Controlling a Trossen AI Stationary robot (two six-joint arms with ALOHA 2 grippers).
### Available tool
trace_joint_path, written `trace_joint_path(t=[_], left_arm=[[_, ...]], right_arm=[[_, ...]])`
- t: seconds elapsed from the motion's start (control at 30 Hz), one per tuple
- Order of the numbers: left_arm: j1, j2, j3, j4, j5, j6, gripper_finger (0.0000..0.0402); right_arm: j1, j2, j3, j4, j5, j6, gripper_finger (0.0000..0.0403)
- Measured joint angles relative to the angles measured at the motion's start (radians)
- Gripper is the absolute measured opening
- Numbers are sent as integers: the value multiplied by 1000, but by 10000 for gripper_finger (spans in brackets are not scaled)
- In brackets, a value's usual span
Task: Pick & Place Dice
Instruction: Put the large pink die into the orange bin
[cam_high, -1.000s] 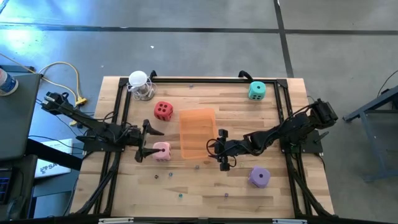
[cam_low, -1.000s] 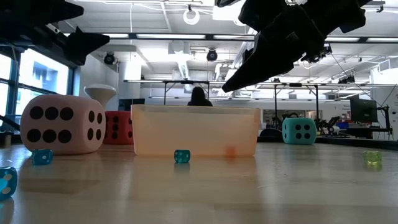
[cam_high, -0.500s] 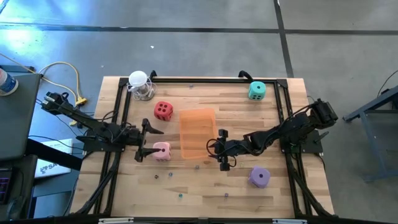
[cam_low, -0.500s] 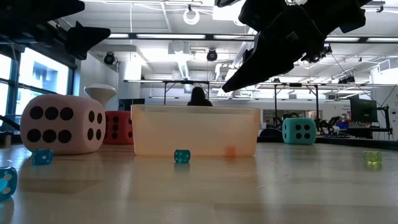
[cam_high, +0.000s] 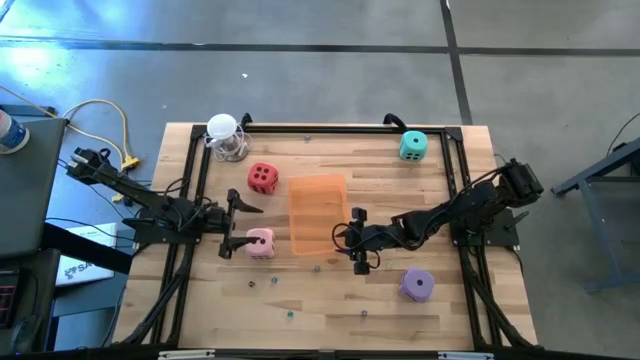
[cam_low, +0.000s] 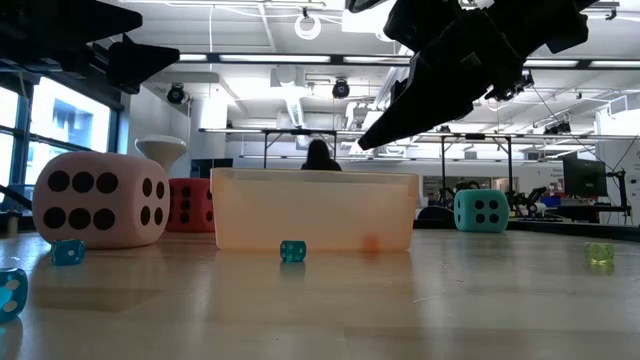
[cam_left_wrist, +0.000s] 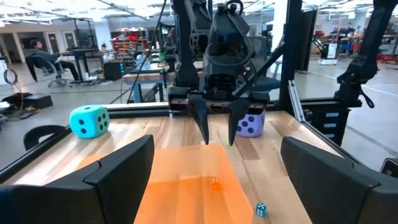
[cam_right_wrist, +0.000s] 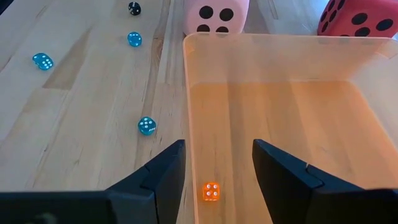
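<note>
The translucent orange tray (cam_high: 318, 212) lies mid-table with a tiny orange die (cam_right_wrist: 211, 191) inside. Four big dice rest flat on the wood: red (cam_high: 263, 178) left of the tray's far end, pink (cam_high: 260, 243) left of its near end, teal (cam_high: 413, 146) far right, purple (cam_high: 417, 285) near right. My right gripper (cam_high: 358, 240) hangs open above the tray's right near corner, fingers (cam_right_wrist: 163, 174) apart with nothing between them. My left gripper (cam_high: 239, 226) stands open, raised, left of the tray, above and beside the pink die, pointing level at the tray (cam_left_wrist: 186, 180).
Tiny blue dice (cam_right_wrist: 147, 126) (cam_right_wrist: 134, 39) (cam_right_wrist: 43, 61) and a black one (cam_right_wrist: 134, 8) lie scattered on the wood near the tray's near end. A white-topped glass (cam_high: 226, 137) stands at the far left corner. Black frame rails (cam_high: 195, 180) border the table.
My left gripper has rolled a little about its own pointing line while staying in place. My right gripper and all the dice have kept still.
</note>
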Motion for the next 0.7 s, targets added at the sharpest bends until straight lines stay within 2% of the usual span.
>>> trace_joint_path(t=[0.3,0.53,0.7], left_arm=[[0,16,0,0,-26,-16,344],[-28,30,0,1,93,-217,344],[-52,30,0,1,101,-252,344]], right_arm=[[0,0,0,0,0,0,178],[0,0,0,-1,0,0,178],[0,0,0,-1,0,3,178]])
